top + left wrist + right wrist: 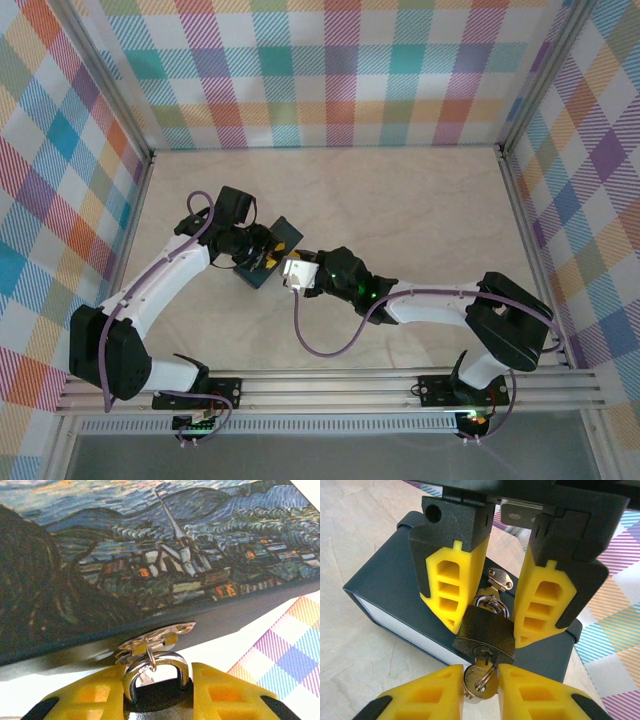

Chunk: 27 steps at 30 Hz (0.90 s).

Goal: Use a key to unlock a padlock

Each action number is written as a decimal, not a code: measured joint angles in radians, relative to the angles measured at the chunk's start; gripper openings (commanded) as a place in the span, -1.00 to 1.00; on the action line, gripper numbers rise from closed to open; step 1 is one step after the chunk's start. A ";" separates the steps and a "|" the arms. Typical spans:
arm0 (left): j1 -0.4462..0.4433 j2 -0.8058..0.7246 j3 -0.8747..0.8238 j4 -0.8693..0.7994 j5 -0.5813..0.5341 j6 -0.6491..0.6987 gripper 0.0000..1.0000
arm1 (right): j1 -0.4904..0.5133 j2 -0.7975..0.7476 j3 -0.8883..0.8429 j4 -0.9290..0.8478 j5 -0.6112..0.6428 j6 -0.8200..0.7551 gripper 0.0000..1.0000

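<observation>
My left gripper clamps the small dark grey metal padlock at the near side of the blue painted rectangular tin, left of mid-table. The left wrist view shows its shackle through the hasp. The right wrist view adds the small silvery metal key in the keyhole, pinched by my right gripper.

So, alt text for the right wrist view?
A dark grey metal padlock on the silver hasp of a dark blue tin is clamped between the left arm's yellow jaws; the right arm's yellow jaws pinch a silvery metal key in its keyhole.

Robot lab cell; plaid walls, aluminium frame
</observation>
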 measured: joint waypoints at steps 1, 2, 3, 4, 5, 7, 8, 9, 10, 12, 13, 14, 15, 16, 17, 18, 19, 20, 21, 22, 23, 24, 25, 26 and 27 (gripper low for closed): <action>0.000 0.000 0.000 0.000 0.000 0.000 -0.99 | 0.001 0.000 0.000 0.005 0.001 -0.003 -0.67; 0.000 0.000 0.000 0.000 -0.001 0.000 -0.99 | 0.001 0.000 0.000 0.010 0.002 -0.009 -0.70; 0.001 0.000 0.000 0.001 -0.001 0.000 -0.99 | 0.002 0.000 0.000 0.013 0.004 -0.011 -0.73; 0.001 0.000 0.000 0.001 -0.001 0.000 -0.99 | 0.002 0.000 0.000 0.013 0.005 -0.013 -0.75; 0.001 0.000 0.000 0.001 -0.001 0.000 -0.99 | 0.003 0.000 0.000 0.013 0.006 -0.014 -0.77; 0.002 0.000 0.000 0.001 -0.002 0.000 -0.99 | 0.004 0.000 0.000 0.013 0.008 -0.018 -0.81; 0.002 0.000 0.000 0.001 -0.001 0.000 -0.99 | 0.004 0.000 0.000 0.014 0.008 -0.018 -0.84; 0.002 0.000 0.000 0.001 -0.001 -0.001 -0.99 | 0.004 0.000 0.000 0.014 0.008 -0.018 -0.88; 0.002 0.000 0.000 0.001 -0.001 -0.001 -0.99 | 0.004 0.000 0.000 0.014 0.008 -0.018 -0.91; 0.002 0.000 0.000 0.001 -0.001 -0.001 -0.99 | 0.004 0.000 0.000 0.014 0.009 -0.018 -0.99; 0.002 0.000 0.000 0.001 -0.002 -0.001 -0.99 | 0.004 0.000 0.000 0.014 0.010 -0.017 -1.00; 0.002 0.000 0.000 0.001 -0.002 -0.001 -0.99 | 0.004 0.000 0.000 0.014 0.012 -0.013 -1.00; 0.002 0.000 0.000 0.001 -0.003 -0.001 -0.99 | 0.005 0.001 0.000 0.014 0.015 -0.011 -1.00; 0.002 0.000 0.000 0.001 -0.004 -0.001 -0.99 | 0.006 0.002 0.000 0.014 0.019 0.000 -1.00; 0.002 0.000 0.000 0.001 -0.005 -0.004 -0.99 | 0.008 0.002 0.000 0.015 0.024 0.018 -1.00; 0.002 0.000 -0.001 0.001 -0.006 -0.005 -0.99 | 0.010 0.003 0.000 0.016 0.030 0.045 -1.00; 0.002 0.000 -0.001 0.001 -0.007 -0.008 -0.99 | 0.010 0.003 0.000 0.017 0.036 0.076 -1.00; 0.002 -0.001 -0.001 0.002 -0.008 -0.009 -0.99 | 0.011 0.003 0.000 0.018 0.043 0.109 -1.00; 0.002 -0.002 -0.002 0.004 -0.008 -0.010 -0.99 | 0.012 0.003 0.000 0.020 0.050 0.138 -1.00; 0.002 -0.002 -0.002 0.005 -0.008 -0.012 -0.99 | 0.017 0.003 0.000 0.022 0.058 0.175 -1.00; 0.002 -0.003 -0.003 0.009 -0.008 -0.014 -0.99 | 0.021 0.003 0.000 0.026 0.070 0.211 -1.00; 0.002 -0.004 -0.005 0.013 -0.008 -0.016 -0.99 | 0.026 0.003 0.000 0.031 0.081 0.246 -1.00; 0.002 -0.005 -0.005 0.016 -0.009 -0.018 -0.99 | 0.032 0.004 0.000 0.037 0.095 0.276 -1.00; 0.002 -0.005 -0.007 0.022 -0.010 -0.020 -0.99 | 0.037 0.007 0.000 0.043 0.107 0.301 -1.00; 0.002 -0.005 -0.008 0.023 -0.013 -0.020 -0.99 | 0.043 0.010 0.000 0.051 0.120 0.325 -1.00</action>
